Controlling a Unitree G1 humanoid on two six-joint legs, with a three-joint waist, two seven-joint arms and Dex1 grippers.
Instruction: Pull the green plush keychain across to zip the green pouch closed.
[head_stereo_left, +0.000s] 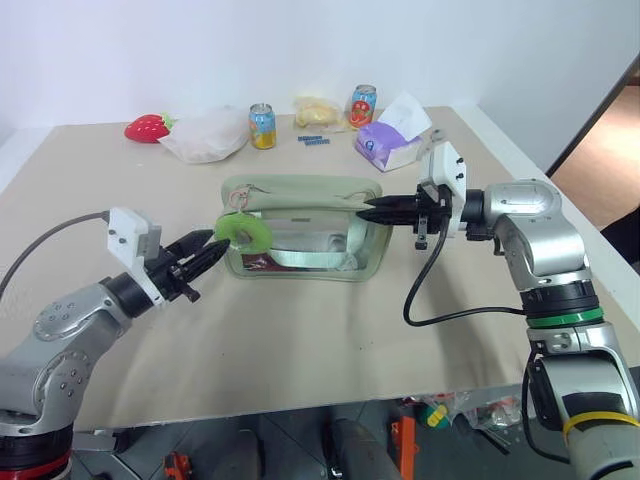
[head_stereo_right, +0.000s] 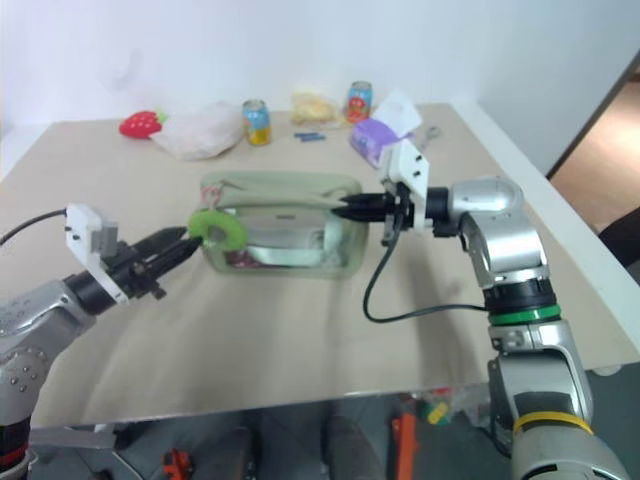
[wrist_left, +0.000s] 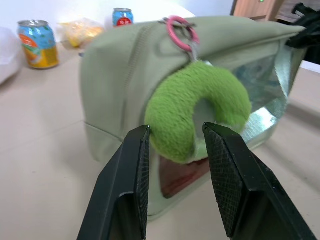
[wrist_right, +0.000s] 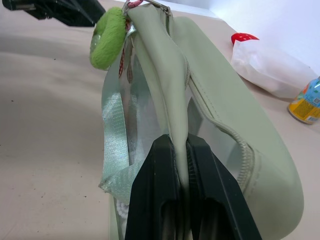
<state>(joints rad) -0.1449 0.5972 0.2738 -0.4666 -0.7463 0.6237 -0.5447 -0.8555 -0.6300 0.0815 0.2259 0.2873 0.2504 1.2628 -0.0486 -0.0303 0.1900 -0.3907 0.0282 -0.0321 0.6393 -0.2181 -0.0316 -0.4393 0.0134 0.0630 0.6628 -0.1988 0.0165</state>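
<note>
1. While the green pouch (head_stereo_left: 300, 225) is sitting near the middle of the tan table (head_stereo_left: 300, 340), the left gripper (head_stereo_left: 205, 252) is reaching in level from the robot's left, its two black fingers (wrist_left: 132, 175) standing on either side of the lower rim of the green plush keychain (head_stereo_left: 245, 231). They are partly closed about the plush, though whether they are already pinching it or only bracketing it cannot be told.

2. Hanging at the pouch's left end, the keychain is dangling from a pink ring (wrist_left: 179, 34) on the zipper pull, which is probably why the left arm is approaching from that side: the pull looks set to be drawn across toward the right end.

3. Across the top of the pouch, the zipper line (wrist_right: 220, 127) is appearing open along its length, so the closing stroke is judged not yet begun.

4. At the right end, the right gripper (head_stereo_left: 372, 211) is pointing leftward and is clamped shut on a fold of the pouch's olive fabric (wrist_right: 172, 95), seemingly anchoring the soft pouch so it is not sliding or bunching when the pull is drawn.

5. Behind the pouch, a red strawberry plush (head_stereo_left: 147, 128), a white plastic bag (head_stereo_left: 205, 137), two cans (head_stereo_left: 262, 126) and a purple tissue pack (head_stereo_left: 388, 143) are lying well apart from the action.
</note>
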